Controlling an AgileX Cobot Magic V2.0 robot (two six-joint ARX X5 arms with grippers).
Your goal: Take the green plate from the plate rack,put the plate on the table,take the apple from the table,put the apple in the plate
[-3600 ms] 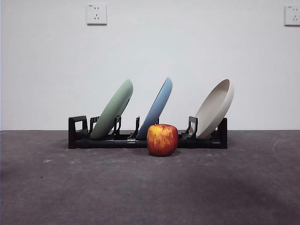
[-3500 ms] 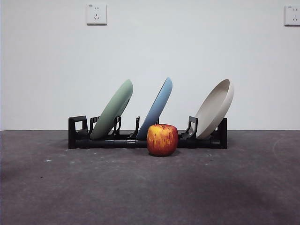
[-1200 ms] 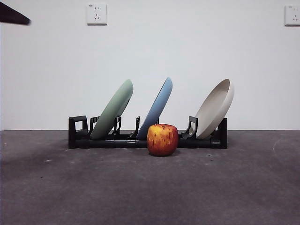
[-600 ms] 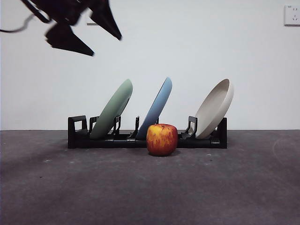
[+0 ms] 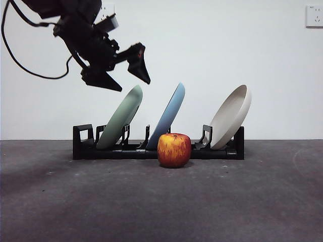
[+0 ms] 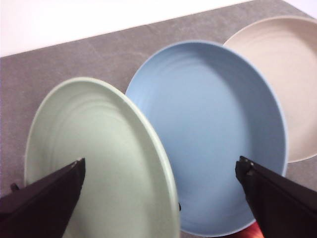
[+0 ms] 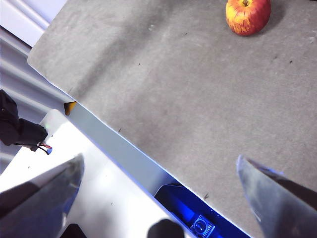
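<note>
Plain white wall [image 5: 212, 55] behind, with two sockets [image 5: 314, 16], apparently unused; even light.

matte green plate [image 5: 121, 117], black plastic plate rack [image 5: 83, 142], mottled matte table [image 5: 161, 201], glossy streaked apple [image 5: 174, 149]

A black claw [image 5: 123, 73] hangs with jaws spread just above the top edge of the green plate [image 5: 120, 117], not touching it. That plate leans in the black rack [image 5: 83, 143] beside a blue plate [image 5: 167, 115] and a beige plate [image 5: 231, 116]. A red apple [image 5: 174, 149] sits on the grey table [image 5: 161, 201] just in front of the rack.
</note>
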